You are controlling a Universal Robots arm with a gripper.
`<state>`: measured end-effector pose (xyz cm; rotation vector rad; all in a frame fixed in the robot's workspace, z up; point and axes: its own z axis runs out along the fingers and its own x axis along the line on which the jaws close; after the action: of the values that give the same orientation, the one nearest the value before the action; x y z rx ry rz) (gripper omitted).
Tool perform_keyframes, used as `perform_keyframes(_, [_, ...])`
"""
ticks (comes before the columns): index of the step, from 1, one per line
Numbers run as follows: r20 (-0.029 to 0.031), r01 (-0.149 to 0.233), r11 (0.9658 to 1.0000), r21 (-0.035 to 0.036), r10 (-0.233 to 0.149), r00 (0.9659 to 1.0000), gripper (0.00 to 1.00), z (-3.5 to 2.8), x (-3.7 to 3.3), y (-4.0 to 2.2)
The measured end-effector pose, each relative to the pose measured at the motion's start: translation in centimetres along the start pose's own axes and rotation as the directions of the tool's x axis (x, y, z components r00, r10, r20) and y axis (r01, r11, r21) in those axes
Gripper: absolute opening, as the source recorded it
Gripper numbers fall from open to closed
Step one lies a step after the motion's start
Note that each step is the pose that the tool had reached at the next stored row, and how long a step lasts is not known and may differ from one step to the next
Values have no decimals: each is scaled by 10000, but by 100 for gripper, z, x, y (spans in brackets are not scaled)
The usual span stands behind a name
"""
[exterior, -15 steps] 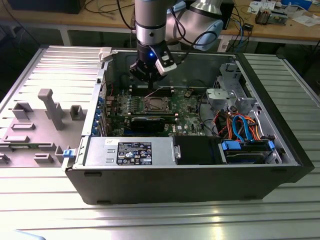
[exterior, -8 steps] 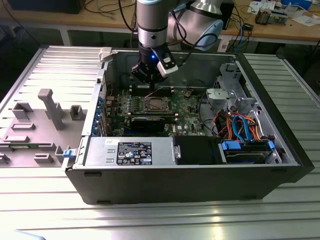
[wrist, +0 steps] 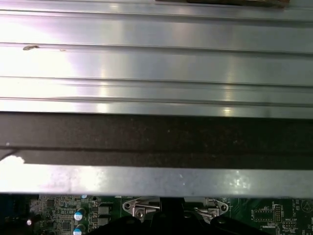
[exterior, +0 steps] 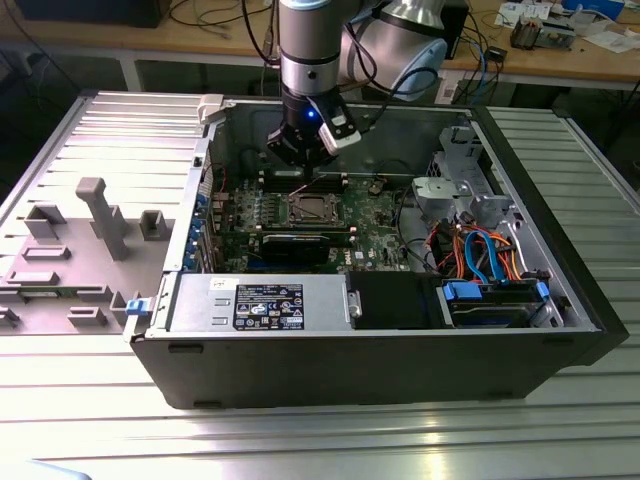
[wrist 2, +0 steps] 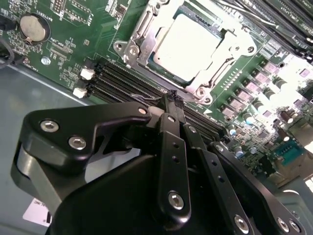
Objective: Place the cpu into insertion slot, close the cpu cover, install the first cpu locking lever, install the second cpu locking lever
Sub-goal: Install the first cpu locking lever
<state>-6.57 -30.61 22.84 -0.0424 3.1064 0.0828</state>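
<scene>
The arm (exterior: 310,55) hangs straight down at the scene's far side. Its gripper (wrist 2: 173,98) points down, fingers pressed together.

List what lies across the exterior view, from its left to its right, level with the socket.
grey plastic part → cpu → silver drive cage → case's black side wall

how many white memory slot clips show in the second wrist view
2. One white clip sits at the end of the memory slots nearer the coin battery, the other right beside it, closer to the gripper, which may hide more.
</scene>
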Motion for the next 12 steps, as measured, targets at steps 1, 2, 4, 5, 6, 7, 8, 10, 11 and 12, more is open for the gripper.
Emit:
perform_keyframes(1, [-2, 2, 10000, 2, -2, 10000, 11, 2, -7, 0])
perform_keyframes(2, [-1, 5, 10000, 2, -5, 10000, 11, 8, -22, 2])
perform_keyframes(4, [-2, 5, 10000, 3, -5, 10000, 11, 14, -37, 5])
perform_keyframes(5, [-2, 4, 10000, 2, -4, 10000, 11, 21, -53, 10])
perform_keyframes(6, [-1, 4, 10000, 2, -4, 10000, 11, 26, -63, 13])
perform_keyframes(7, [-2, 5, 10000, 3, -5, 10000, 11, 30, -74, 16])
perform_keyframes(8, [-1, 4, 10000, 2, -4, 10000, 11, 36, -88, 18])
perform_keyframes(10, [-1, 5, 10000, 0, -5, 10000, 11, 51, -126, 21])
perform_keyframes(11, [-2, 4, 10000, 2, -4, 10000, 11, 57, -141, 21])
perform_keyframes(12, [-2, 5, 10000, 3, -5, 10000, 11, 65, -154, 20])
